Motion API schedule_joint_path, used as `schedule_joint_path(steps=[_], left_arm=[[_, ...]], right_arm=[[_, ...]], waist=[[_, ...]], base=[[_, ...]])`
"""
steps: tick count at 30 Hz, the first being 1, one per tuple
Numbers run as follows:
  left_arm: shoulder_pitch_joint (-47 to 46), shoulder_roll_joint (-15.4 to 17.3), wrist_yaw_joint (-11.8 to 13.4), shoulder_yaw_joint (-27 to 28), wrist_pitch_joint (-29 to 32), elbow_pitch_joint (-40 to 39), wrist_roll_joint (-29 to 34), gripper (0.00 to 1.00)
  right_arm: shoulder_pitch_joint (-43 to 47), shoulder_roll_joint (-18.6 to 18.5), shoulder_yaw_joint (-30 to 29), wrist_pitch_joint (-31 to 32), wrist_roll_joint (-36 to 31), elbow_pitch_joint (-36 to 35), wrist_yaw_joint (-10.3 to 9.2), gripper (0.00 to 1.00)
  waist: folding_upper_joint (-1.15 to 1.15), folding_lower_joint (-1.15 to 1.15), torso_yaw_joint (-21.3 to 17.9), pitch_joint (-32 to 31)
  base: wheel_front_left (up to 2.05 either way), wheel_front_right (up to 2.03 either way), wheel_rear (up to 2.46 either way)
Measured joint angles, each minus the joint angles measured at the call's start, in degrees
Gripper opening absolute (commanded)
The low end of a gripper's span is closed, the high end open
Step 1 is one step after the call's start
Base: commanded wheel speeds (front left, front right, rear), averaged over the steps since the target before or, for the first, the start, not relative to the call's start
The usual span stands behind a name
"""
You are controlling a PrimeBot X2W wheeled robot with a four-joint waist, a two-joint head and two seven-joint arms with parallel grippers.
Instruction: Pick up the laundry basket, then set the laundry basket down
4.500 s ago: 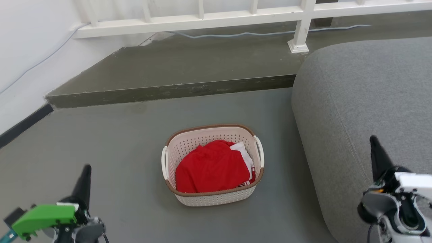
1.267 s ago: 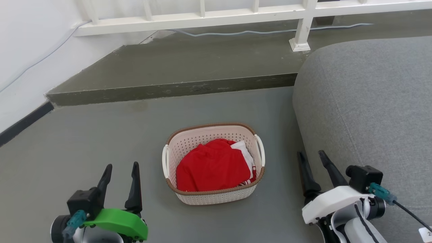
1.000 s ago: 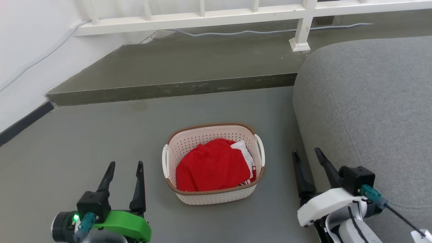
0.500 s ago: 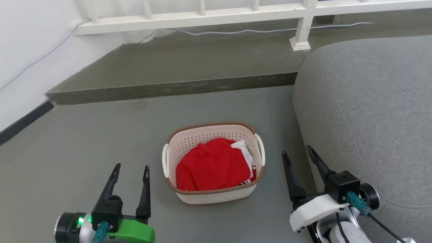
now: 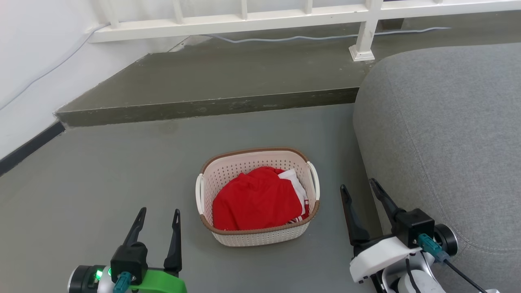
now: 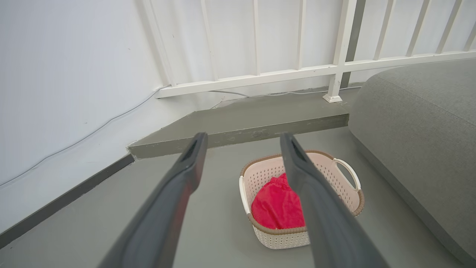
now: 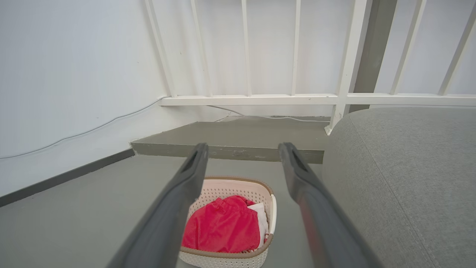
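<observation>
Grey floor [image 5: 101,175] takes most of the head view. A grey upholstered sofa [image 5: 447,122] fills the right side of the frame. A raised step [image 5: 224,81] runs across the upper half, with a white railing [image 5: 244,20] along the top edge and a white wall [image 5: 32,49] at upper left.

The laundry basket [image 5: 260,240] sits on the floor at centre frame, a little below the middle, upright, near the sofa edge but clear of it. It has a brown rim and cream perforated walls, with a white handle on each short side.

I see the left gripper [image 5: 159,211] at lower left, fingers pointing up the frame and spread apart with nothing between them. It is left of the basket and not touching it. The right gripper [image 5: 357,184] is at lower right, in the strip of floor between basket and sofa. Its fingers are also parted and empty, clear of the right handle [image 5: 314,179].

Left wrist view: the basket is lower centre-right, partly behind the right-hand finger. Right wrist view: the basket is bottom centre, framed between the two fingers.

Inside the basket, red cloth [image 5: 256,201] covers most of the bottom. A smaller white cloth [image 5: 294,181] is tucked against the right wall.

A thin pale cable [image 5: 325,38] lies along the step below the railing.
</observation>
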Motion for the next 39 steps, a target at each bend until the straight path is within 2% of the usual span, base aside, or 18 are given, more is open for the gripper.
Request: schedule_joint_path(steps=[31, 39], left_arm=[[0.0, -0.1, -0.5, 0.1, 0.0, 1.3, 0.4, 1.00], [0.0, -0.2, -0.5, 0.3, 0.0, 0.6, 0.5, 1.00]], right_arm=[[0.6, 0.2, 0.3, 0.0, 0.4, 0.4, 0.02, 1.00], [0.9, 0.2, 0.4, 0.0, 0.6, -0.3, 0.03, 1.00]], waist=[[0.00, 0.00, 0.1, -0.4], [0.00, 0.00, 0.1, 1.7]], base=[[0.00, 0.00, 0.00], [0.00, 0.00, 0.00]])
